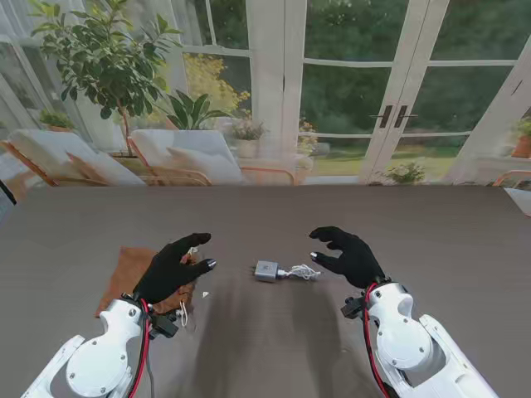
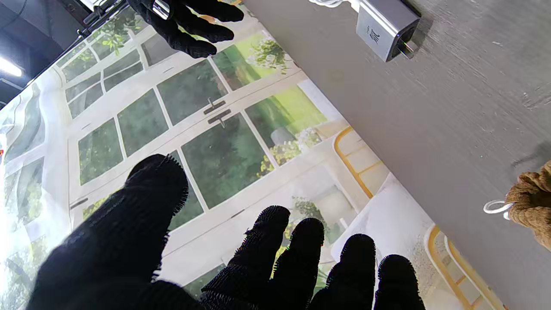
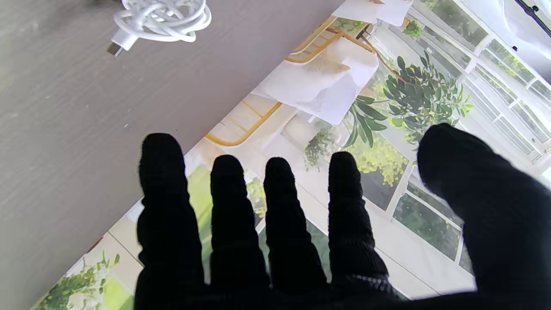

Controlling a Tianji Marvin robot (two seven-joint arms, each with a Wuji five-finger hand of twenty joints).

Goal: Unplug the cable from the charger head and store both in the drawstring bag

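**Inspection note: both hands empty, charger assy untouched at table centre**

Small grey cube-shaped charger head [image 1: 265,270] lay on the dark grey wood-grain table [image 1: 431,224], approx. centre, w/ the coiled white cable [image 1: 304,272] touching its right side. Stand view suggested cable was plugged in; connection itself too small to confirm. Right wrist view showed a loose plug end sticking out of the coil, not inserted in anything.

Left black-gloved hand [image 1: 172,267] hovered over the tan woven drawstring bag [image 1: 133,269], fingers spread, holding nothing. Right black-gloved hand [image 1: 348,256] hovered just right of the coil, fingers apart and slightly curled, also empty. Neither touched the charger or cable.

Bag sat at left, nearer to me than the charger, partly hidden under left hand; gathered mouth opening visible in left wrist view.

Risks, in my judgement:
- Charger head small and smooth: a pinch off-centre could skid it across the table.
- Pulling the cable w/o bracing the head would likely drag both together, no separation.
- Coil could unravel if grabbed by one loop, complicating stowage.
- Bag mouth gathered; if too narrow, insertion would stall.
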